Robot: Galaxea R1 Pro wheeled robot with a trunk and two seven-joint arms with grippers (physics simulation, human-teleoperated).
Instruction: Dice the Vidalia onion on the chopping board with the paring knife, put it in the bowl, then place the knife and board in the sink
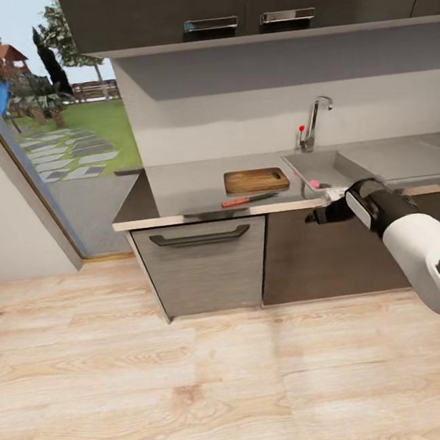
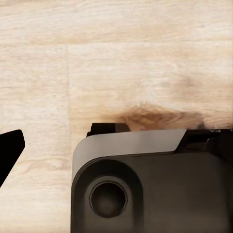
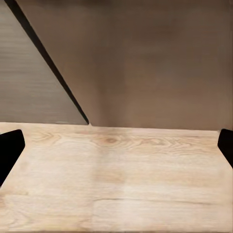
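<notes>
The Vidalia onion was hard to recognise for me; only a small pink thing (image 1: 314, 184) lay at the near rim of the sink (image 1: 323, 167). Nearest to me was the wooden floor (image 1: 198, 386). My right gripper (image 1: 313, 217) hung in front of the brown cabinets (image 1: 320, 256), its fingers wide apart; the left one's state I could not tell. Farther, on the countertop (image 1: 182, 190), the paring knife (image 1: 248, 199) lay just before the chopping board (image 1: 256, 180). Behind stood the tap (image 1: 313, 124).
</notes>
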